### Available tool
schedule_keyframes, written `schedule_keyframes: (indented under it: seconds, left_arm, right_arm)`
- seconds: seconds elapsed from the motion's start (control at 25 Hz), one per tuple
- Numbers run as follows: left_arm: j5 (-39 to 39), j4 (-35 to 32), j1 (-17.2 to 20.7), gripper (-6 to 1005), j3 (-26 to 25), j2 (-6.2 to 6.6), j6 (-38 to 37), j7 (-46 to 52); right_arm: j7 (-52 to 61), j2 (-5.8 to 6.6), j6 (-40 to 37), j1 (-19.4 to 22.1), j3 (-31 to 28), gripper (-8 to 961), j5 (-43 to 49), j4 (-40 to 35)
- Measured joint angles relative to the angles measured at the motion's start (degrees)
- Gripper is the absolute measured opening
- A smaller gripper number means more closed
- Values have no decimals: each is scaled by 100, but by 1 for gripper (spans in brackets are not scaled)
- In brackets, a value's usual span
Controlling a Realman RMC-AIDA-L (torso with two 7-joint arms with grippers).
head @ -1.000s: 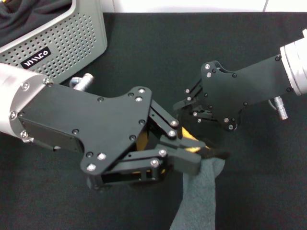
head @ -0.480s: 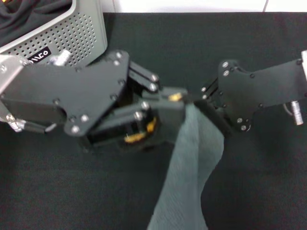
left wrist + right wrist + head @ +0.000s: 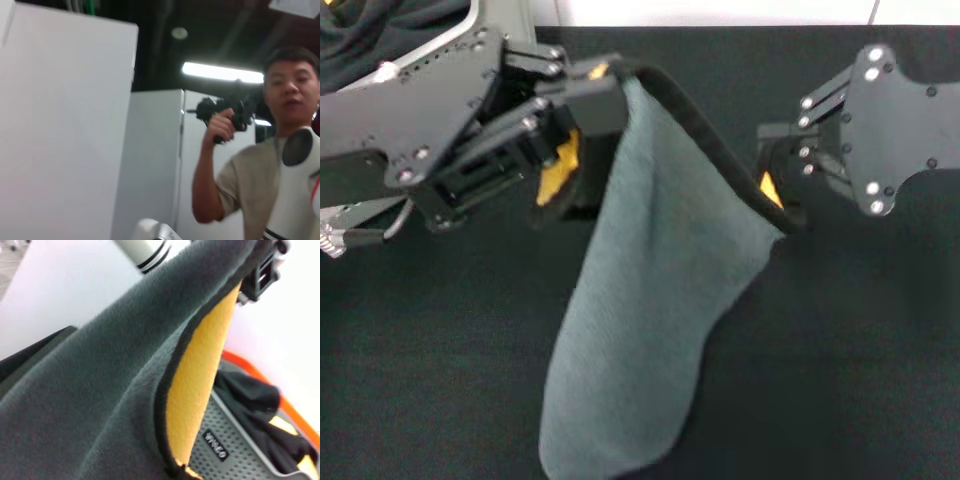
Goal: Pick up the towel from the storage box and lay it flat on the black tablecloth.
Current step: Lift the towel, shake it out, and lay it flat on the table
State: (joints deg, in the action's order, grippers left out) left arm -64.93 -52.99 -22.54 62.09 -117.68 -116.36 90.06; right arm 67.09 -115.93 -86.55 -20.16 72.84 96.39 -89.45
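The towel hangs in the air over the black tablecloth, its grey side facing the head camera and its yellow-orange side showing behind a dark edge. My left gripper is shut on one top corner. Across from it, my right gripper is shut on the other top corner. The top edge runs taut between them, and the lower end droops toward the near edge of the cloth. The storage box stands at the far left, mostly hidden by my left arm in the head view.
Dark fabric lies inside the box. In the left wrist view, white cabinets and a person holding a controller show, nothing of the table.
Both grippers have risen and moved apart, the left toward the far left, the right toward the far right. The towel went from a bunched strip to a spread hanging sheet.
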Motion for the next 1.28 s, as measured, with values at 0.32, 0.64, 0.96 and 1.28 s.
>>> schedule_keyframes:
  seconds: [0.32,0.64,0.96,1.28]
  left_arm:
    - [81,741,120,45,-400,-39,5,-695]
    - [336,1354,359,45,-517,-120,9,-1730]
    - [636,2291,430,52,-642,-210,13,-2830]
    - [571,2708,387,103,-611,-207,109,-3027]
  right_arm:
    - [149,-2,111,321,-285,13,-655,-276]
    - [428,12,285,590,-379,14,-1018,-617]
    - [782,9,639,669,-392,15,-1322,-1116]
    - [1279,11,1315,600,-373,16,-1319,-1790]
